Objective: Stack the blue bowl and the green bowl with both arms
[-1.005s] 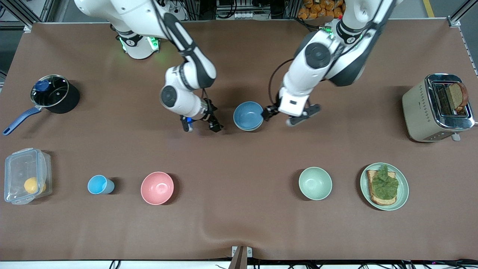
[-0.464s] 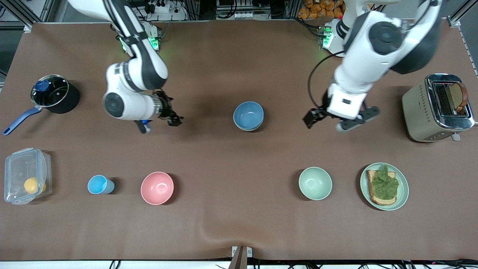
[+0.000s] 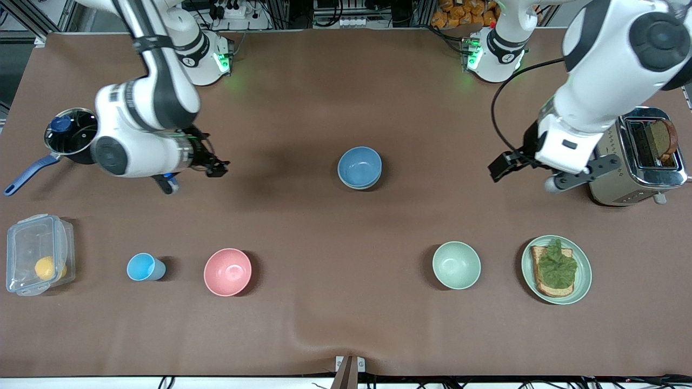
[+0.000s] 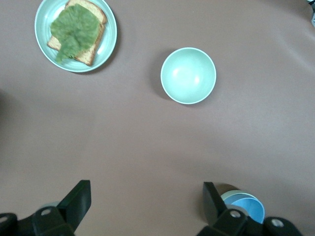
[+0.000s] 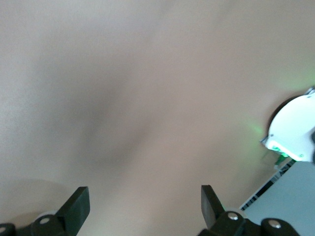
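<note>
The blue bowl (image 3: 359, 166) sits mid-table, nested in the pale sage green bowl. Only the green bowl's rim (image 4: 232, 194) shows, under the blue bowl (image 4: 249, 208) in the left wrist view. My left gripper (image 3: 527, 175) is open and empty, up over bare cloth beside the toaster; its fingers frame bare cloth in its wrist view (image 4: 146, 201). My right gripper (image 3: 192, 178) is open and empty, over the cloth between the pot and the blue bowl; its wrist view (image 5: 145, 201) shows cloth, a white arm base and the table's edge.
A mint bowl (image 3: 456, 265) and a mint plate (image 3: 583, 270) with toast lie nearer the camera. A pink bowl (image 3: 227, 272), light-blue cup (image 3: 142, 267) and clear box (image 3: 37, 254) lie toward the right arm's end. The pot (image 3: 81, 135) and toaster (image 3: 630, 156) stand at the ends.
Both grippers have drawn away from the blue bowl, the left toward the toaster, the right toward the pot. The stacked bowls have stayed put.
</note>
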Robot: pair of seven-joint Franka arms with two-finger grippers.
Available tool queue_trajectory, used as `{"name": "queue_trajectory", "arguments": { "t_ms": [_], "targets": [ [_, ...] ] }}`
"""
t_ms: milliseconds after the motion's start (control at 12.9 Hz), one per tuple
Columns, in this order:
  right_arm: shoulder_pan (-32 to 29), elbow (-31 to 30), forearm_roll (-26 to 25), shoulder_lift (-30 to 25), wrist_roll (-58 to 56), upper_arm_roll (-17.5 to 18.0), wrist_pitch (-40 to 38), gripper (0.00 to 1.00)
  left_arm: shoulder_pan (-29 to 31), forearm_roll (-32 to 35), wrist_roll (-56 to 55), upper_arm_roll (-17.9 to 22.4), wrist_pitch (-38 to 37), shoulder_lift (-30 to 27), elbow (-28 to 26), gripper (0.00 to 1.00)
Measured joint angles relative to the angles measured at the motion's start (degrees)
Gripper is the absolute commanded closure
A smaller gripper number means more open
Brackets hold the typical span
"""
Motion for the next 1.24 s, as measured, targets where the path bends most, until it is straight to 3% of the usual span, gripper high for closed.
{"name": "queue_trajectory", "arguments": {
  "t_ms": [232,541,850,1236],
  "targets": [
    [-1.21,4.78,-2.51,0.03,-6.31,-3.54,-5.4,0.0,2.1,0.01,8.89,1.75,-1.62,-0.02,1.46,0.0],
    [-10.63,8.93,-4.7,0.14,-20.3,-1.77,-8.44,0.0,0.31,0.01,19.46,8.42,-6.44,-0.07,5.26,0.0],
    [-23.42,14.2,-11.7,0.03,-28.86,7.72,-8.48,0.0,-0.65,0.01,19.95,10.33,-10.92,-0.63,8.02,0.0],
    [-31.75,19.73,-13.62,-4.49,-36.25,20.04,-8.59,0.0,-2.18,-0.14,21.33,13.0,-12.13,-2.9,6.94,0.0]
  ]
}}
